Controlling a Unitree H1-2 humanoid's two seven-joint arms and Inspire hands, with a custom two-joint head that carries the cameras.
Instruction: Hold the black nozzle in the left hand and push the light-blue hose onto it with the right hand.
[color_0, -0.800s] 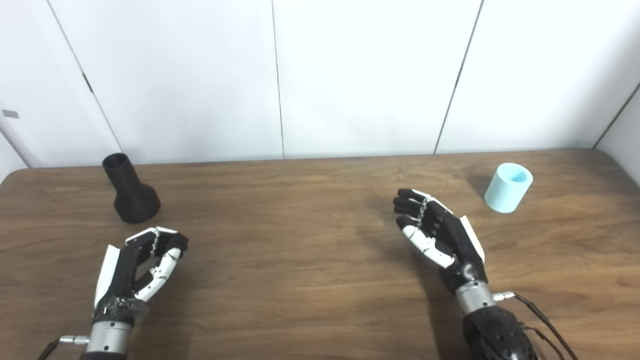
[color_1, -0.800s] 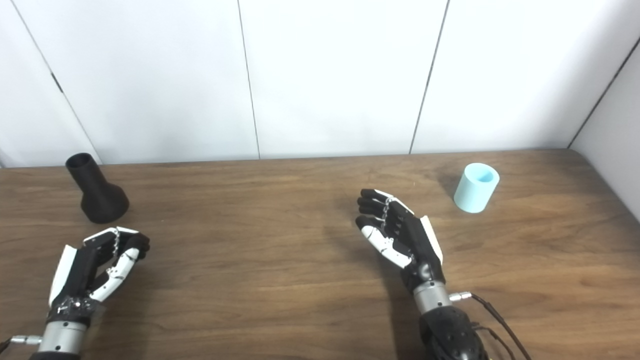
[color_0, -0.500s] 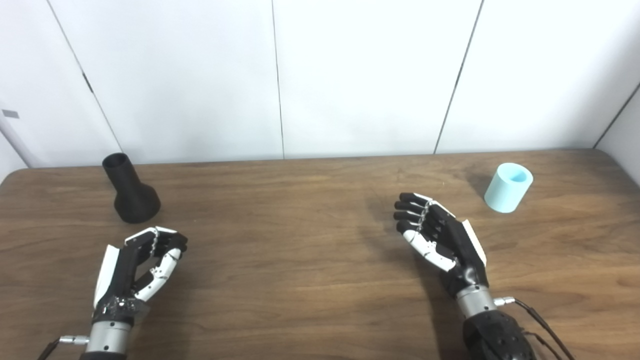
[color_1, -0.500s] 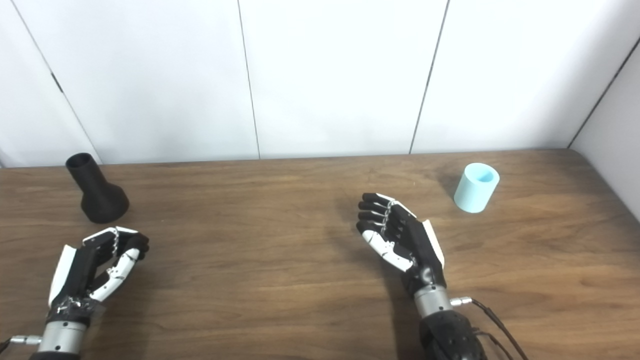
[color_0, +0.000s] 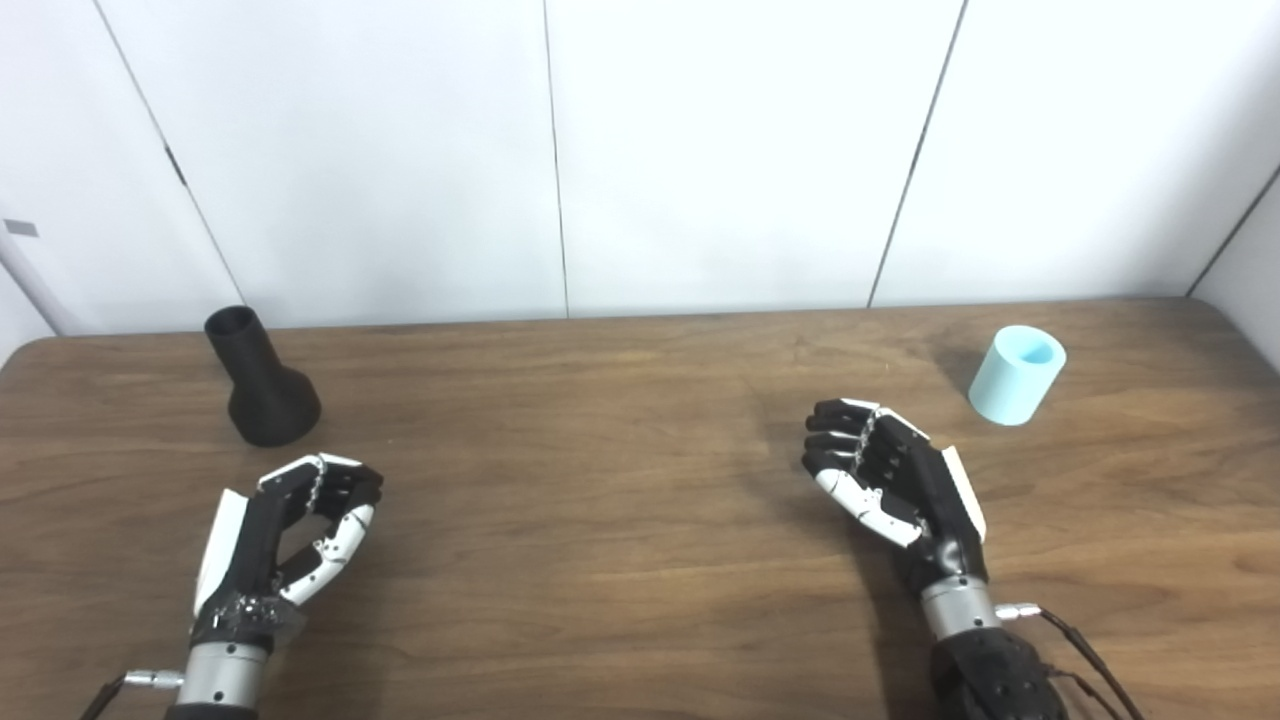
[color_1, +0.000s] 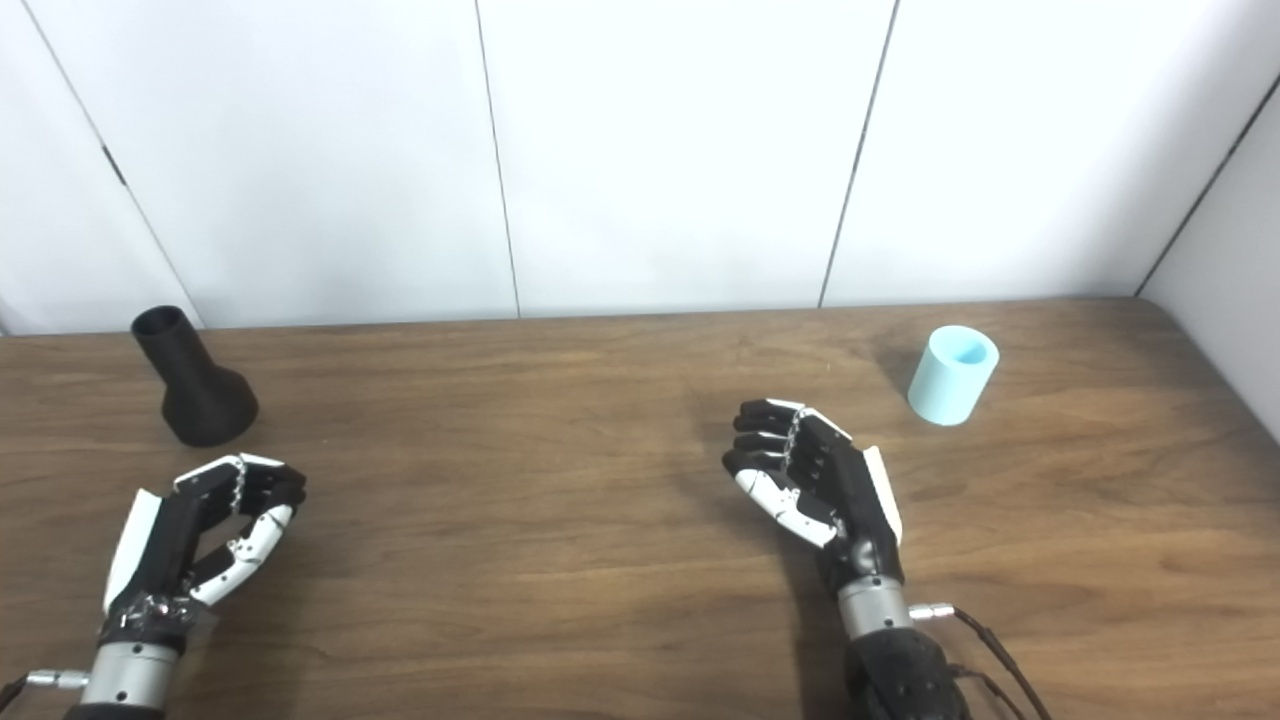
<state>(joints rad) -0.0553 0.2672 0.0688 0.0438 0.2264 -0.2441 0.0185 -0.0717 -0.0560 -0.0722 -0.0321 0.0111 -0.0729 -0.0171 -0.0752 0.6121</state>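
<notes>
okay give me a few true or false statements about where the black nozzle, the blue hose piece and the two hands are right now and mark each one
1. The left hand holds the black nozzle. False: the nozzle stands on the table, apart from the hand, which is empty.
2. The light-blue hose stands on the table's far right part, open end up. True.
3. The right hand is closed around the hose. False: it holds nothing, and the hose stands apart from it, beyond and to its right.
4. The nozzle stands with its wide end down and narrow neck up. True.
5. Hose and nozzle are already joined. False: they stand at opposite sides of the table.
</notes>
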